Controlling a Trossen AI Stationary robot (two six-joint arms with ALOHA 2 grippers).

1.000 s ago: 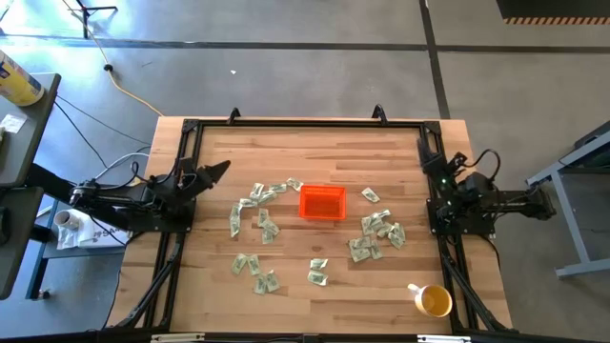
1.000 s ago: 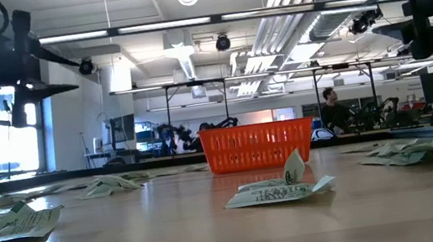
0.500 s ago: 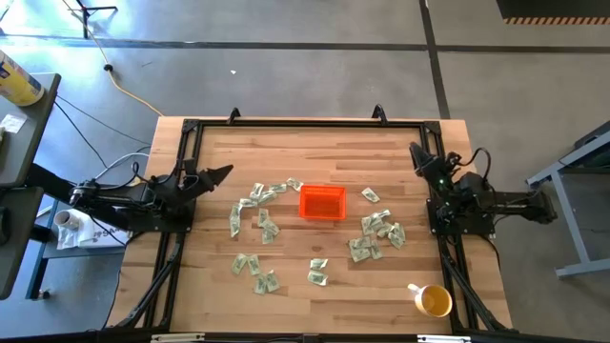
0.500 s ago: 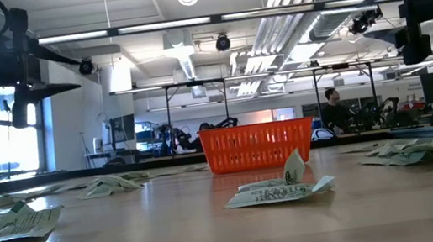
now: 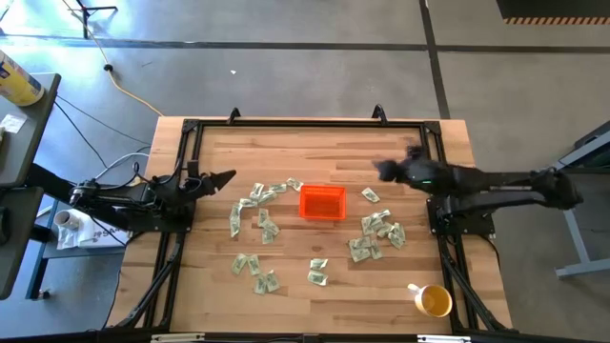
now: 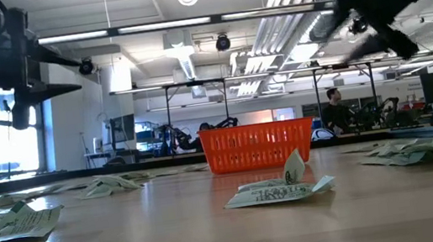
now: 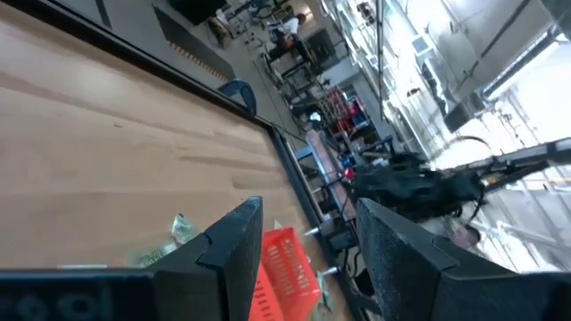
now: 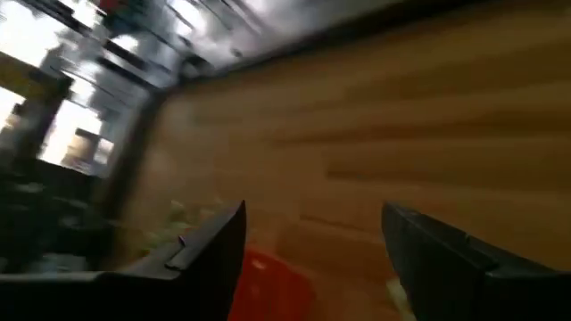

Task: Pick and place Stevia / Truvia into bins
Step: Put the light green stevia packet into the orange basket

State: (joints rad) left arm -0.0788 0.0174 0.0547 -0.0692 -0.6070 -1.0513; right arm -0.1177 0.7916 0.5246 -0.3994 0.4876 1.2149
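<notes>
The orange bin [image 5: 322, 203] sits mid-table, apparently empty; Stevia packets [image 5: 379, 232] lie scattered around it. The right gripper [image 5: 389, 171], fingers spread, hovers beyond it. The left gripper [image 5: 225, 177], also spread, waits at the left edge.

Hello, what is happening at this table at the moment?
A two-armed robot is sorting sweetener packets into a small orange bin at the middle of the wooden table. No packet is held. The right pincer is open and reaches over the table, above the packets to the right of the bin. The left pincer is open too and waits at the left side. Many packets lie scattered around the bin, and a yellow cup stands near the front right corner.
</notes>
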